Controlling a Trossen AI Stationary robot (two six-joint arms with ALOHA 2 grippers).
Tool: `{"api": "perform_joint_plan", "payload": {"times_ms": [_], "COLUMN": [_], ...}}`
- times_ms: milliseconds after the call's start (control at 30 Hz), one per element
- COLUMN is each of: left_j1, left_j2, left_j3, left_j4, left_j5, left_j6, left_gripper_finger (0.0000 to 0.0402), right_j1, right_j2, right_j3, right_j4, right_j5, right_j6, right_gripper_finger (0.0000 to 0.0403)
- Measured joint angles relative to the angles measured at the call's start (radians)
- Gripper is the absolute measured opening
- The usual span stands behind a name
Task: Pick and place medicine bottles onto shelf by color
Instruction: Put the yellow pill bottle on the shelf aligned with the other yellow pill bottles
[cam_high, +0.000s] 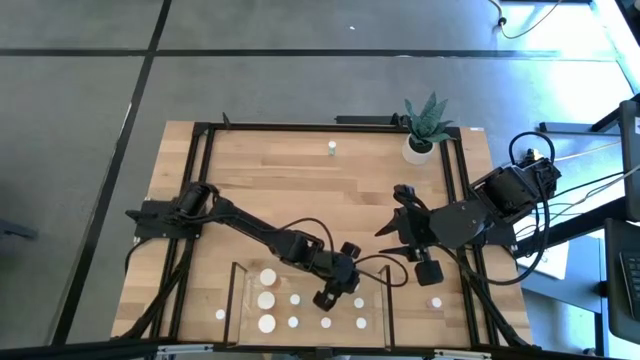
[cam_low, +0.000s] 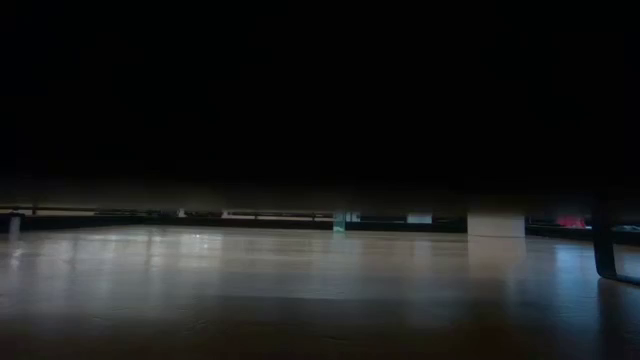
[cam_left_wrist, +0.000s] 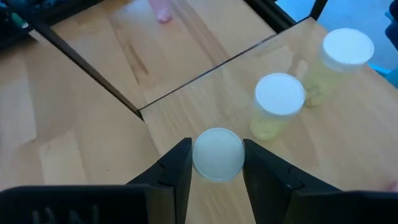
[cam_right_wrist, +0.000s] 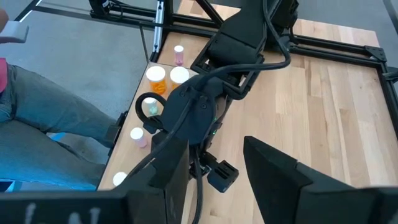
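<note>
Left gripper (cam_left_wrist: 216, 163) fingers grasping a white-capped bottle (cam_left_wrist: 217, 154) over the shelf (cam_left_wrist: 348, 137), two yellowish bottles (cam_left_wrist: 278, 102) beside, right gripper (cam_right_wrist: 214, 163) fingers released

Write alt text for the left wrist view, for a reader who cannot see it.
The left hand grips a white-capped bottle between its two dark fingers, just above the light-wood shelf. Two more white-capped bottles with pale yellow-green bodies stand on the shelf beyond.
</note>
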Motion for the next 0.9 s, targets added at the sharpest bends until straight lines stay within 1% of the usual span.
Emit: {"api": "perform_joint_plan", "payload": {"times_ms": [333,900], "left_j1": [0.001,0.001], "left_j2": [0.000,0.000], "left_j3": [0.000,0.000], "left_j4": [0.000,-0.003], "left_j5": [0.018,0.022], "left_j6": [-0.001,-0.001], "left_gripper_finger": [0.0124,0.0179], "right_j1": [0.000,0.000], "right_j2": [0.000,0.000], "right_j3": [0.000,0.000], "right_j4": [0.000,0.000], "right_j5": [0.000,0.000], "right_j6": [0.000,0.001], "right_gripper_finger": [0.0156,0.0156]}}
